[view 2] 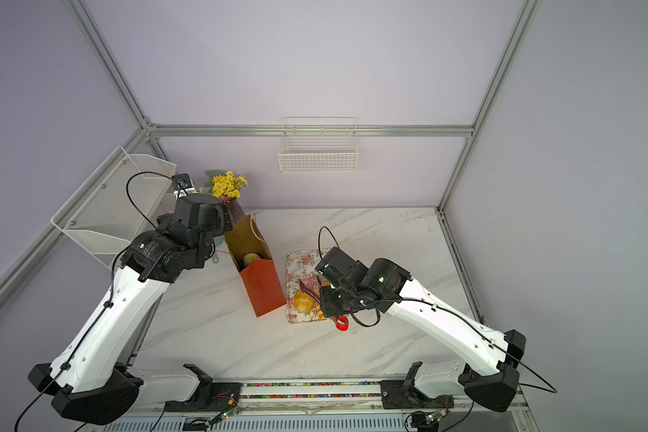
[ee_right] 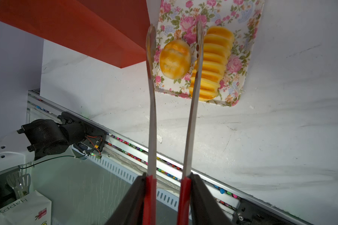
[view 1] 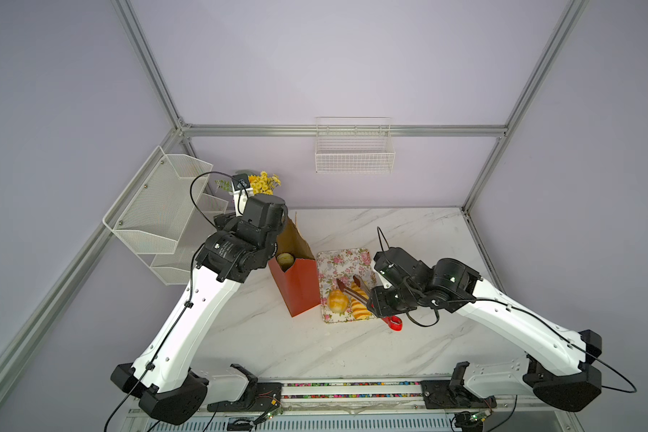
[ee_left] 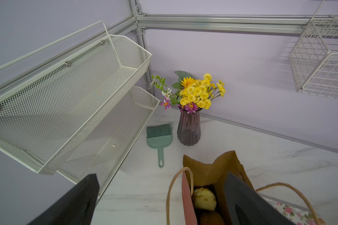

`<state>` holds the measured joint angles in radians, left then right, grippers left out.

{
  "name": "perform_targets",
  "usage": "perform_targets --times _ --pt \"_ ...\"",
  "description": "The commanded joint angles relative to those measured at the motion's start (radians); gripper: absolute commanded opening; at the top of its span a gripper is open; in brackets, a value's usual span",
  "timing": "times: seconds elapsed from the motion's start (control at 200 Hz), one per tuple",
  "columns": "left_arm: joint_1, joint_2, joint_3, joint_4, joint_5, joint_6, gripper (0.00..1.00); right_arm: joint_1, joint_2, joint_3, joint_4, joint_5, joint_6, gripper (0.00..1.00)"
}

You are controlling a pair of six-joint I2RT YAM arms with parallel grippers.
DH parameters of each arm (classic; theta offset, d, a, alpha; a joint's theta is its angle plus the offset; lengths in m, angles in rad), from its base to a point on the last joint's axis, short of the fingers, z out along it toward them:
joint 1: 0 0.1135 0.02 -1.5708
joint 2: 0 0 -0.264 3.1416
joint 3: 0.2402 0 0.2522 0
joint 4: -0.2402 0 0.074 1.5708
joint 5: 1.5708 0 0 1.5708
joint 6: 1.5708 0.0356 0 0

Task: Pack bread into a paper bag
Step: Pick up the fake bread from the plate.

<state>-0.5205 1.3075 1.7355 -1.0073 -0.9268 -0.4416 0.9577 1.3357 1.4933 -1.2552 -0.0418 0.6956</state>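
Right arm stretched low, right gripper [ee_right: 167,181] clamped on tongs [ee_right: 151,120], tips parted over the round bun [ee_right: 175,58] beside the ribbed loaf [ee_right: 213,62] on the tray [ee_right: 242,48]; left gripper [ee_left: 161,175] jaws wide apart, held higher than the upright paper bag [view 1: 300,288] holding a pale bun [ee_left: 204,198].

Matt red paper bag [view 1: 300,288], brown kraft inside. Glossy golden buns [ee_right: 175,59] on a smooth floral tray [ee_right: 250,29]. Dull metal tongs [ee_right: 151,126] with red plastic grips. Ribbed glass vase [ee_left: 189,129] at the table's [ee_left: 242,155] eleven o'clock.
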Motion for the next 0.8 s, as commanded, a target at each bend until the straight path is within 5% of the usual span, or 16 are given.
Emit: perform_targets --times 0.0,0.795 --pt "-0.006 -0.014 -0.012 0.034 -0.001 0.003 1.00 0.004 0.036 -0.007 -0.015 -0.062 -0.007 0.41" --pt "-0.006 -0.029 -0.007 0.035 -0.011 0.023 1.00 0.007 0.138 -0.092 0.039 -0.043 -0.067 0.43"
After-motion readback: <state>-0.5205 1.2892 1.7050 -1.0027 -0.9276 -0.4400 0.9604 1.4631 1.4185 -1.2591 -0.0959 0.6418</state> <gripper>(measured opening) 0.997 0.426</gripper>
